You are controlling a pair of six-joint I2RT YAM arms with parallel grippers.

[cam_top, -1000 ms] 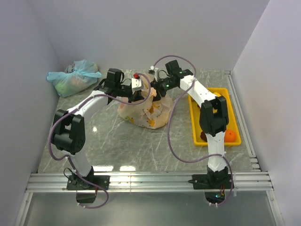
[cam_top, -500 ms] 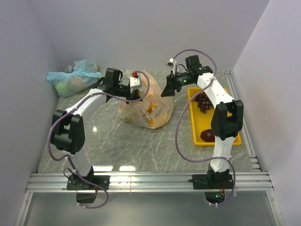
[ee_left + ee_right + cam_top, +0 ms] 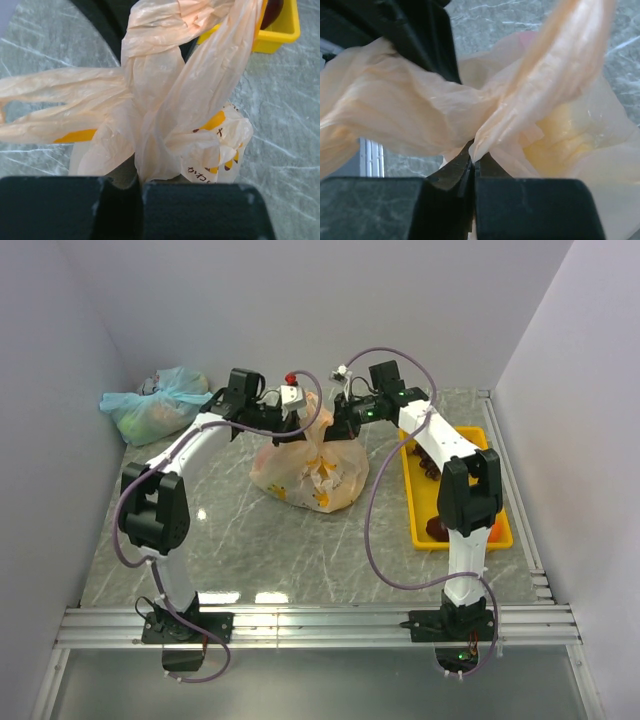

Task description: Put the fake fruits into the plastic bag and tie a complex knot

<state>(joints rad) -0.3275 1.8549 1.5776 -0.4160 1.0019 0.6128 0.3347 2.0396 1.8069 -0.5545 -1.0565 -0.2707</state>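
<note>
Two robot arms meet over a peach-orange plastic bag (image 3: 315, 472) in the middle of a grey marble table (image 3: 240, 540). Half a second ago the right gripper (image 3: 341, 428) stood off to the side, clear of the bag and nearer a yellow tray (image 3: 503, 536). Now it is back at the bag's top. Its wrist camera shows its fingers pressed together on a fold of peach film, which rises straight out from between the fingertips.

The left gripper (image 3: 291, 428) has not let go in that time, only lifted a little. Its fingers are also clamped tight on the film. One handle loop (image 3: 45, 105) trails off to the left of them, and a second strip crosses up and to the right just beyond the tips. The bag's body sits on the table, below and between the two sets of fingers.

We read this as the right arm re-gripping for another pass of the tie — whether the crossed handles already make a knot we cannot tell. A dark maroon fruit (image 3: 436, 528) lies in the tray, well away from both sets of fingers — but the filling of this bag looks finished, as the tying goes on.
</note>
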